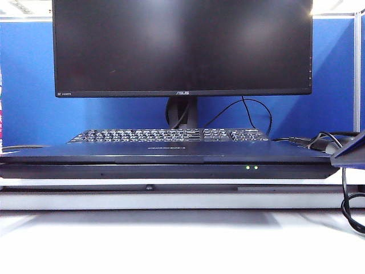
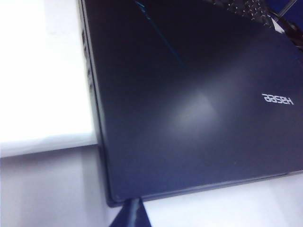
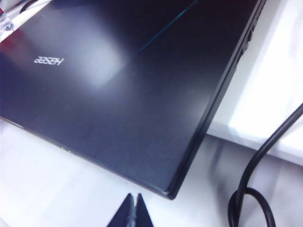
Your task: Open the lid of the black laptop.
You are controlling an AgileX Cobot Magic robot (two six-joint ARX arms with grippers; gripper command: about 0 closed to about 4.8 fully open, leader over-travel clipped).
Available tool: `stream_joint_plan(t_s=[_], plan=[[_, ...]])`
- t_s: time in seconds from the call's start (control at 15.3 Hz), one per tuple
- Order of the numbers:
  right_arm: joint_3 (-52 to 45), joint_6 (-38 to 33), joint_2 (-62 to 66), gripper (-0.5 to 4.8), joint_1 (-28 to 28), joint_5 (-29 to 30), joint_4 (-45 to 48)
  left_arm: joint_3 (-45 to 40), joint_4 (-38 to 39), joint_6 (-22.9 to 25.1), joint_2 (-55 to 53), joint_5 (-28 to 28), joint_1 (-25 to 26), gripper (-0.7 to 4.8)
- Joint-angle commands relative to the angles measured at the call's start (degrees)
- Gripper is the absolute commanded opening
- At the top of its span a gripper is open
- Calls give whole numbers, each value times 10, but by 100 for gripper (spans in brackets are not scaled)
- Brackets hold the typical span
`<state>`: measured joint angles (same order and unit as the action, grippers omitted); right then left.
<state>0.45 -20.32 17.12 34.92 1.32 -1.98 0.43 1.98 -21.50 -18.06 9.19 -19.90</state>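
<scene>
Your flat black laptop (image 1: 171, 160) lies closed on the white desk (image 1: 171, 245). Both claws, left (image 2: 132, 215) and right (image 3: 134, 213), hover clenched off its front corners; hook under the dark navy lid (image 3: 118, 85) evenly.

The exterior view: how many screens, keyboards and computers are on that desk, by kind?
Closed black Hasee laptop, dark lid down: 1
Large black ASUS monitor on a stand: 1
Separate black keyboard with white-lettered keys: 1
Total: 3
Both grippers hang near the laptop's front corners, left gripper and right gripper, the right one's jaws shut.
</scene>
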Motion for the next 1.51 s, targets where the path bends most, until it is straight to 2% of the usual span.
stream_joint_plan(t_s=[0.07, 0.85, 1.18, 1.51], plan=[[-2, -3, 2, -5, 0, -15, 9, 0, -34, 2, 0, -17, 2, -1], [-1, -2, 22, -5, -16, -13, 32, 0, -35, 0, 1, -15, 2, -1], [17, 14, 29, -5, -17, -27, 52, 1, -75, 0, 1, -17, 2, -1], [50, 39, 97, -5, -37, -21, 80, 2, -86, 0, 1, -17, 2, -1]])
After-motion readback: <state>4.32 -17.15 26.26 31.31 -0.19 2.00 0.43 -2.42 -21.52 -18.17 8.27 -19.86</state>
